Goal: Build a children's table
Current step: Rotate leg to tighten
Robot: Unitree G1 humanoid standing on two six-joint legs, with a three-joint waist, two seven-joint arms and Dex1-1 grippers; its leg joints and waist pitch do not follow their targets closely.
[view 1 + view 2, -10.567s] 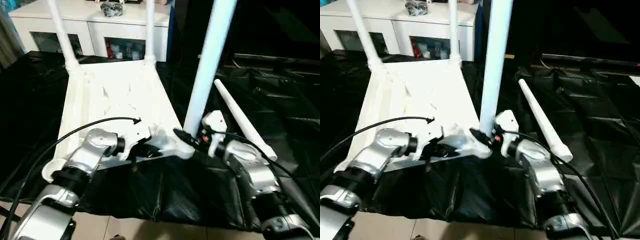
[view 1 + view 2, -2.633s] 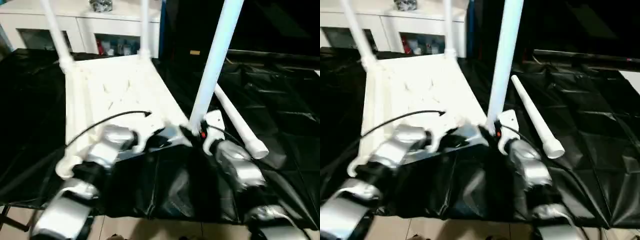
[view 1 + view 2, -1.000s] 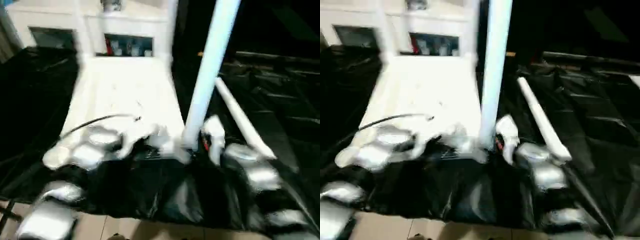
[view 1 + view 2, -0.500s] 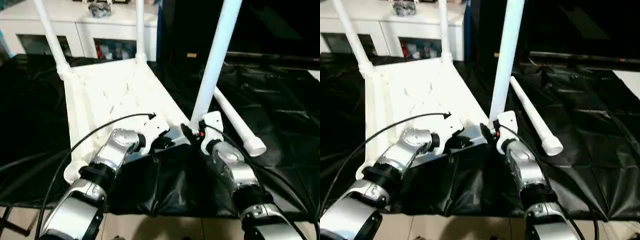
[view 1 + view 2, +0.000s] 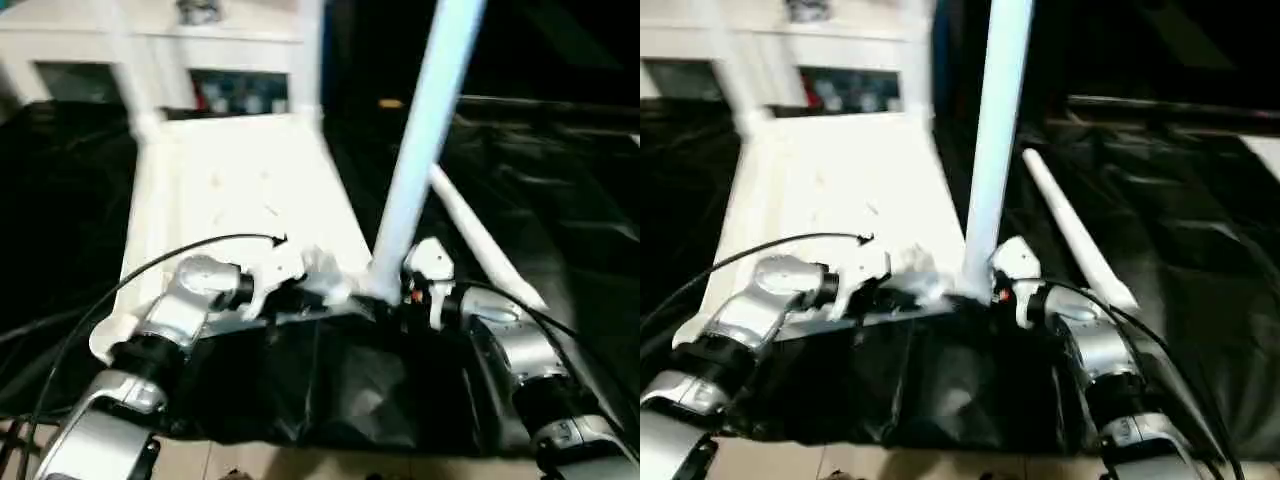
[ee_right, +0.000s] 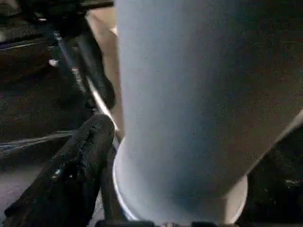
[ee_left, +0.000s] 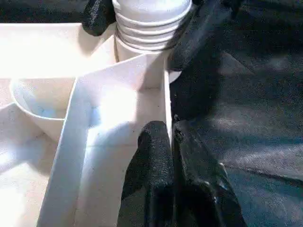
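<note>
Lying upside down on black sheeting (image 5: 560, 200), the white tabletop (image 5: 235, 185) shows its ribbed underside, with two legs standing at its far corners, one far leg (image 5: 120, 60) on the left. A third upright leg (image 5: 425, 130) stands in the near right corner socket, and a loose leg (image 5: 480, 245) lies on the sheeting just beside it. Behind stands a white cabinet (image 5: 60, 45). The left gripper (image 7: 171, 142) is clenched, its two black fingers (image 7: 154, 161) pinching the thin wall of the tabletop at the near edge, close to the socket. The right gripper (image 5: 385, 298) sits at the base of the upright leg; one black finger (image 6: 80, 161) lies against the leg's collar, but whether the jaws are clamping it or released I cannot tell
</note>
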